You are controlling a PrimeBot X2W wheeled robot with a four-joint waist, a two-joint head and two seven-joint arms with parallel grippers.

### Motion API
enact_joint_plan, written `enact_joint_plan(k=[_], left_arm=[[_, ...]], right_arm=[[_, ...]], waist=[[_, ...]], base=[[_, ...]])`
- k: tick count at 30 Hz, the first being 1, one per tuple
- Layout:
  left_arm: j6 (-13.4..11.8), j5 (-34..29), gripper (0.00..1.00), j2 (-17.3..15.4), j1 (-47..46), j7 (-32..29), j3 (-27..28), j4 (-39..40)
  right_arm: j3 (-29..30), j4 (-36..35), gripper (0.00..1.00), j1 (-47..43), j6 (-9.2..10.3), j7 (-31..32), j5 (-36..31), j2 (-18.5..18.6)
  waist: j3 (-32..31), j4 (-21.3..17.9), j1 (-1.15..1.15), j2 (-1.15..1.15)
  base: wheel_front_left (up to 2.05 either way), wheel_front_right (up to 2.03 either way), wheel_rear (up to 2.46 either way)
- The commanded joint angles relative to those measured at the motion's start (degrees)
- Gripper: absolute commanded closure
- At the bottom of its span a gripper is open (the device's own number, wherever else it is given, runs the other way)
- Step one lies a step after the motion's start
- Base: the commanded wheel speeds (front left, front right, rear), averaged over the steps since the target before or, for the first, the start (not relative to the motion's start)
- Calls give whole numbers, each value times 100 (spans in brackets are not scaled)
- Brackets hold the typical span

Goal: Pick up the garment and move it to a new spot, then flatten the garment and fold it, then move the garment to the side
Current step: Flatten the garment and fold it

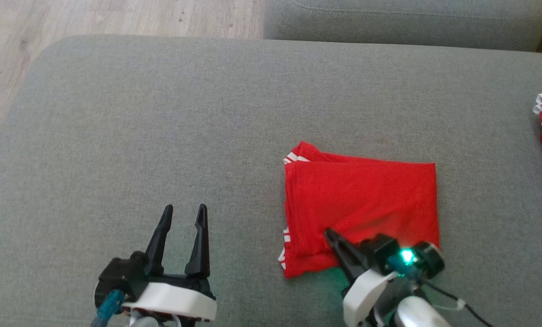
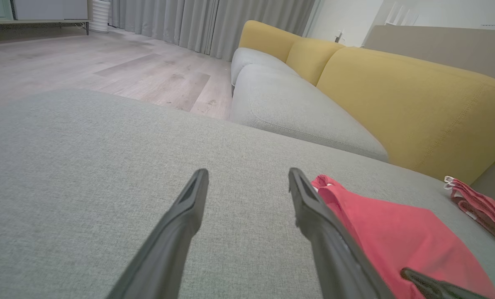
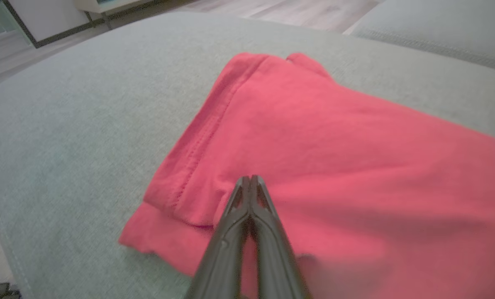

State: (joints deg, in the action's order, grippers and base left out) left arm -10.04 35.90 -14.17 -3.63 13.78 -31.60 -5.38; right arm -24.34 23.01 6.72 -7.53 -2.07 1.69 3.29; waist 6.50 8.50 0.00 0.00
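Grey woven cushion (image 1: 161, 113) bears the folded red garment (image 1: 366, 195); right tool (image 1: 329, 234) is shut over it, left tool (image 1: 185, 210) gapes empty.

The left gripper (image 1: 185, 208) has two long black fingers (image 1: 158, 236) that taper to sharp tips from a black blocky housing (image 1: 125, 272), backed by a smooth white curved shell (image 1: 171, 302) with a teal-blue plug (image 1: 109, 306) at its side. The right gripper (image 1: 329, 234) has the same dark fingers, a black housing carrying a glowing green light (image 1: 407, 256) beside a round black barrel (image 1: 430, 259), a white shell (image 1: 364, 290), a silvery forearm (image 1: 418, 315) and a thin black cable (image 1: 475, 313). In the wrist views the fingers look matte dark grey with moulded ridges along their length.
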Motion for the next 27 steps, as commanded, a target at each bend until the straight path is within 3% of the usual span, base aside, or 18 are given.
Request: enact_joint_plan(k=[1,11,16,18,19,20,21,22,27], left_arm=[[-5,1,0,-90,-172,85,160,161],[-45,9,0,-124,-136,60,127,203],[-63,17,0,-139,-121,57,122,218],[-75,20,0,-149,-119,58,131,219],[-83,22,0,-152,-121,58,137,220],[-94,23,0,-154,-123,58,144,220],[-99,21,0,-156,-128,59,146,220],[-101,19,0,-160,-131,61,150,215],[-104,16,0,-130,-120,70,140,169]], right_arm=[[-237,-45,100,223,4,-87,25,-41],[-1105,623,100,565,4,-319,492,-41],[-1102,598,100,717,4,-589,661,-41],[-969,510,86,744,4,-718,652,-41],[-891,448,64,743,4,-772,643,-41],[-793,365,56,735,4,-827,638,-41],[-681,272,38,714,4,-872,630,-41],[-540,162,0,683,4,-917,616,-41],[245,-395,0,362,4,-973,575,-41]], waist=[[-9,9,0,0],[-14,-9,0,0],[-12,-60,0,0],[-27,-93,0,0],[-38,-111,0,0],[-55,-133,0,0],[-71,-151,0,0],[-95,-173,0,0],[-240,-293,0,0]], base=[[0,0,0],[0,0,0],[0,0,0],[0,0,0],[0,0,0],[0,0,0],[0,0,0],[0,0,0],[0,0,0]])
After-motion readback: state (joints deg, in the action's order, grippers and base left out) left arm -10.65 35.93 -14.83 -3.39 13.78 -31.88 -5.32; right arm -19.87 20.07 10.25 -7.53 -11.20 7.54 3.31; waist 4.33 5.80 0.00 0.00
